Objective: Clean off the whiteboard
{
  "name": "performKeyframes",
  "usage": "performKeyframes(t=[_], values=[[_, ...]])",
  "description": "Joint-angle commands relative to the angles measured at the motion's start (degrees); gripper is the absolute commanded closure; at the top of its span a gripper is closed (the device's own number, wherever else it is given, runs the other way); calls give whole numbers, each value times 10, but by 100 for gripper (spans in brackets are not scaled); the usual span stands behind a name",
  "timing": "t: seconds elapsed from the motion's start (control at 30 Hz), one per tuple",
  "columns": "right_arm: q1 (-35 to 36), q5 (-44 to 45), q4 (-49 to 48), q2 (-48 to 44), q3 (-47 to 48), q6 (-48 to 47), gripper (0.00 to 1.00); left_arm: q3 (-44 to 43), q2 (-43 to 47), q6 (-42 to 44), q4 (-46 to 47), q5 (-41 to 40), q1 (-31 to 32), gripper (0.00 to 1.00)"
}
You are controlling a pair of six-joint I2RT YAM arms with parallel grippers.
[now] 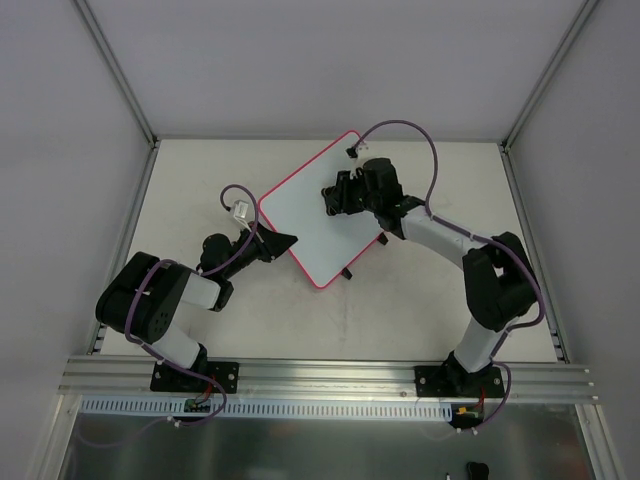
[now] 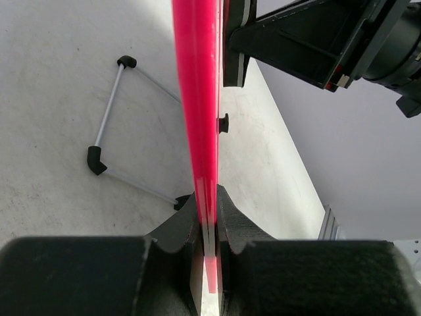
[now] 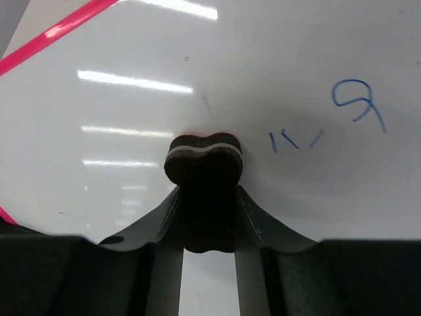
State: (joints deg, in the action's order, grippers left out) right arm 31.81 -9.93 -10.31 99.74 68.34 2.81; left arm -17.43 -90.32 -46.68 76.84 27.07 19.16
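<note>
The whiteboard (image 1: 310, 215) lies at an angle in the middle of the table, white with a pink-red rim. My left gripper (image 1: 284, 241) is shut on its left edge. In the left wrist view the rim (image 2: 196, 99) runs edge-on between the fingers of the left gripper (image 2: 208, 210). My right gripper (image 1: 333, 197) is over the board's upper part, shut on a small black eraser (image 3: 202, 161) whose end meets the whiteboard (image 3: 197, 66). Blue pen marks (image 3: 358, 102) and short strokes (image 3: 289, 140) show on the board right of the eraser.
A thin wire stand (image 2: 105, 131) with black end caps lies on the table beneath the lifted board edge. Small black clips (image 1: 352, 150) stick out from the board's rim. Frame posts and grey walls enclose the table, and an aluminium rail (image 1: 330, 375) runs along the near edge.
</note>
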Motion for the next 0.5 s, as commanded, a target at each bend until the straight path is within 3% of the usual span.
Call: performKeyframes(t=[0.0,0.3,0.47], values=[[15,-11,41,11,57,-51,100,-1,-6,38,195,32,7,100],[11,22,183,77,187,-85,100,-6,-17,39,195,44,6,100],[-21,2,196,106,206,-68,100,-5,-15,42,195,46,7,100]])
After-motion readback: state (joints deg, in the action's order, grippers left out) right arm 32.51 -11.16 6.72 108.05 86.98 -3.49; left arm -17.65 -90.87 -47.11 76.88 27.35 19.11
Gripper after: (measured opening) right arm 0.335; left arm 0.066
